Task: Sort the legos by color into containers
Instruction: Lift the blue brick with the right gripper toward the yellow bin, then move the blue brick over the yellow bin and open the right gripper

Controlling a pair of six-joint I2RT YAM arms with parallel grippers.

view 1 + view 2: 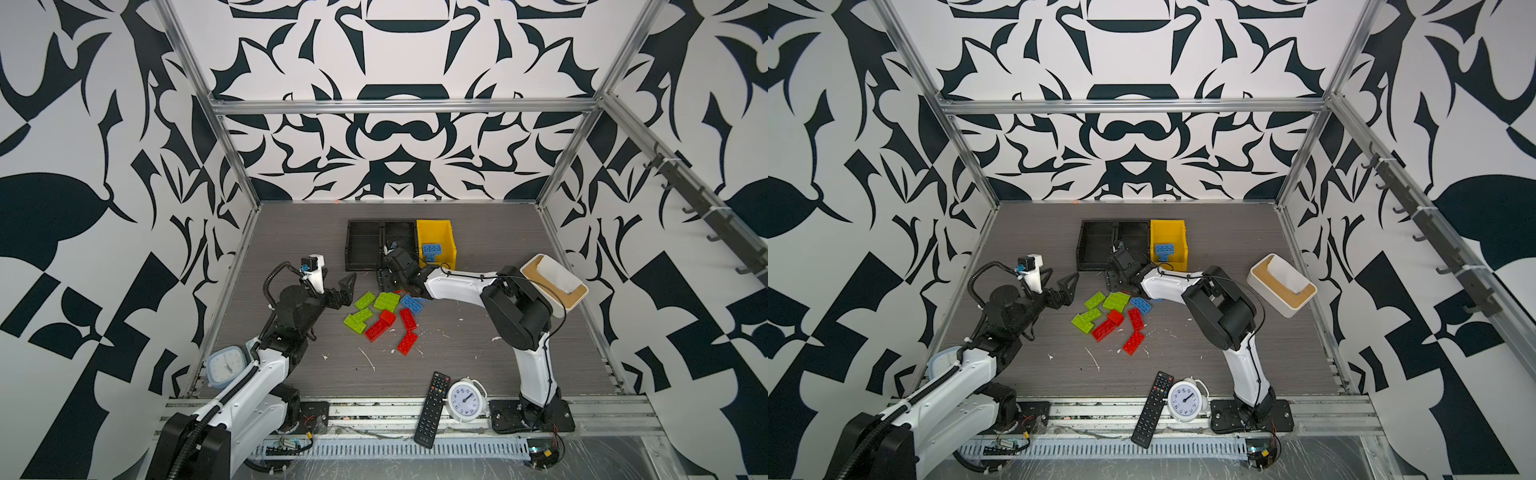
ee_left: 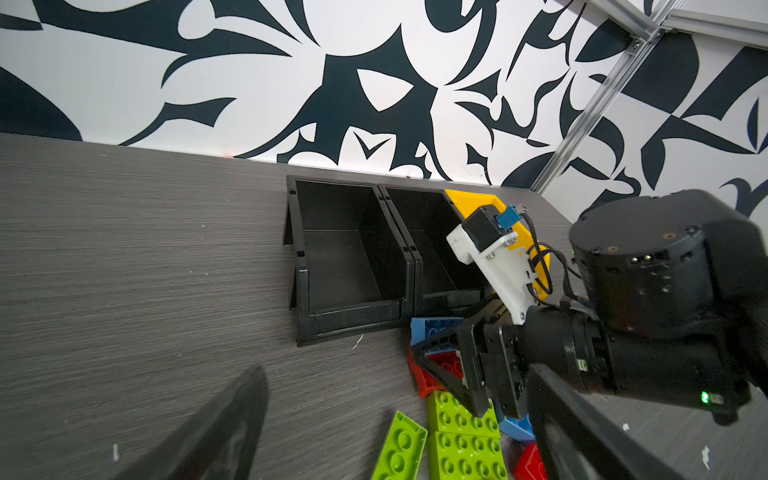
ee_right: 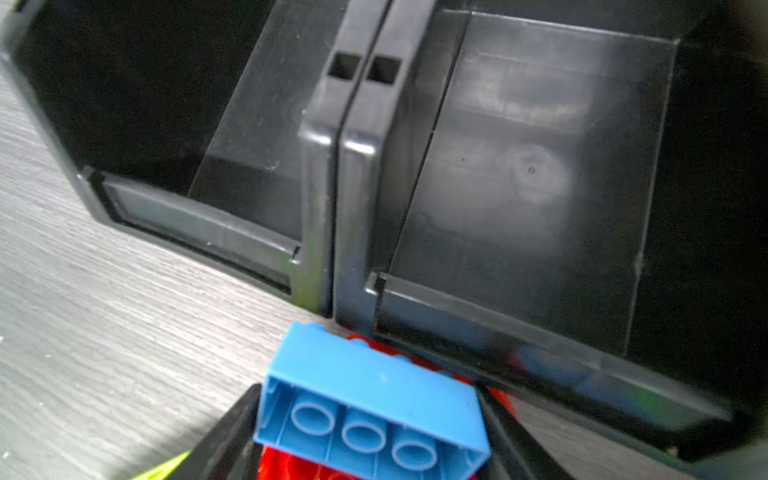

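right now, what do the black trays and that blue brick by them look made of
Two joined black square trays: likely moulded plastic, semi-gloss; soft reflections, rounded rims. Blue rectangular brick: hard plastic, smooth satin; hollow underside with moulded tubes.

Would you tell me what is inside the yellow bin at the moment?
Blue bricks lie in the yellow bin; at least two show in both top views. The right arm passes close to its front lip, but most of the inside can be seen.
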